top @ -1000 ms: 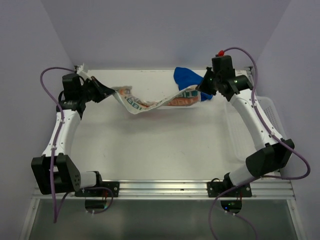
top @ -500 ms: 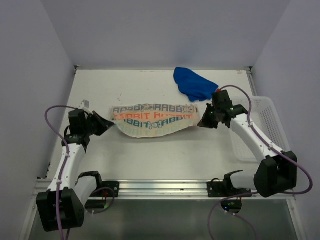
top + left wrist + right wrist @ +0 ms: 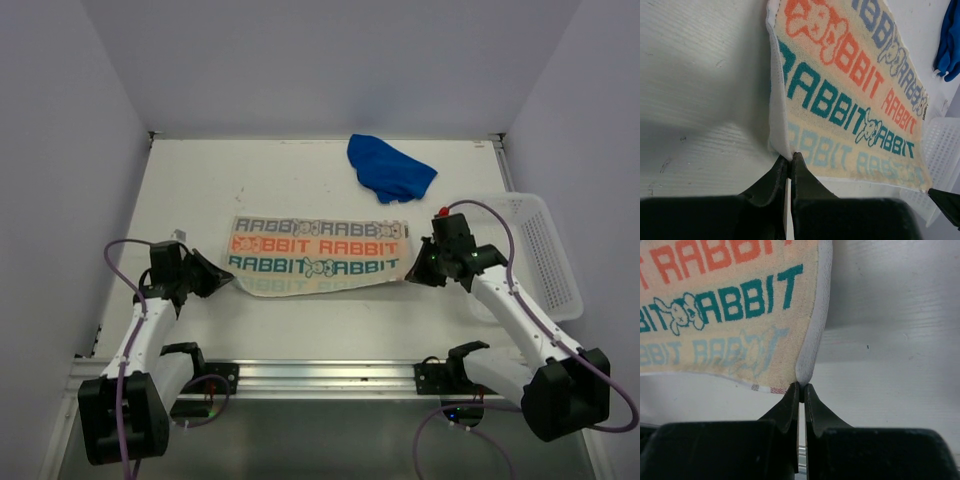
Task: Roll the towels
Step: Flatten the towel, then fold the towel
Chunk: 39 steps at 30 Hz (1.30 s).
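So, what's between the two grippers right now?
Only the patterned towel, stretched between the left gripper and right gripper, its near edge held up off the table; top view shows it.

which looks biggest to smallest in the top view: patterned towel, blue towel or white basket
1. patterned towel and white basket: look alike, basket partly behind the right arm, so unranked
2. blue towel: clearly smallest

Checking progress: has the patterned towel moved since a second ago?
Yes. The patterned towel has come toward the table's near edge, away from the blue towel.
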Motion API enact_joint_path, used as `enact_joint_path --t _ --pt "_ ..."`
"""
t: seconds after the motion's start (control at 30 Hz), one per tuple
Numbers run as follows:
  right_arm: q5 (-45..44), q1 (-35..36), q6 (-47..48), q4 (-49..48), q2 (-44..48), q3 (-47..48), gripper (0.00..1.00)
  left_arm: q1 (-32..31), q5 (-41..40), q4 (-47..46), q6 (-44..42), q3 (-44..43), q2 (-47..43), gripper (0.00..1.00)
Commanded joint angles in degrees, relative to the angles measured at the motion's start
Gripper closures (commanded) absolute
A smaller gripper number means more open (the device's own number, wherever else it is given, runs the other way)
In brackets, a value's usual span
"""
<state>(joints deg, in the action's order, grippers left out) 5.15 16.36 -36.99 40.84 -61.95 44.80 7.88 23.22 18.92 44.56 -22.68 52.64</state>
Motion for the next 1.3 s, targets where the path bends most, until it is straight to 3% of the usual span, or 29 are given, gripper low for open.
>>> enact_joint_path --t 0.0,0.37,0.57,1.27 --pt "-2.7 -0.3 3.3 2.3 2.4 -2.5 1.00 0.8 -2.0 1.3 1.1 0.0 -1.3 1.00" --pt "-2.7 -0.2 2.6 2.7 6.1 -7.7 1.00 1.5 -2.5 1.8 1.9 -0.8 -3.2 1.00" --pt "-4.3 -0.3 2.5 3.4 4.0 -3.7 1.00 1.5 -3.6 -0.7 4.0 -1.6 -3.2 1.00" --pt "-5.9 -2.6 2.1 1.6 -9.3 9.1 1.00 1.5 -2.2 -10.6 9.1 -9.1 9.2 1.00"
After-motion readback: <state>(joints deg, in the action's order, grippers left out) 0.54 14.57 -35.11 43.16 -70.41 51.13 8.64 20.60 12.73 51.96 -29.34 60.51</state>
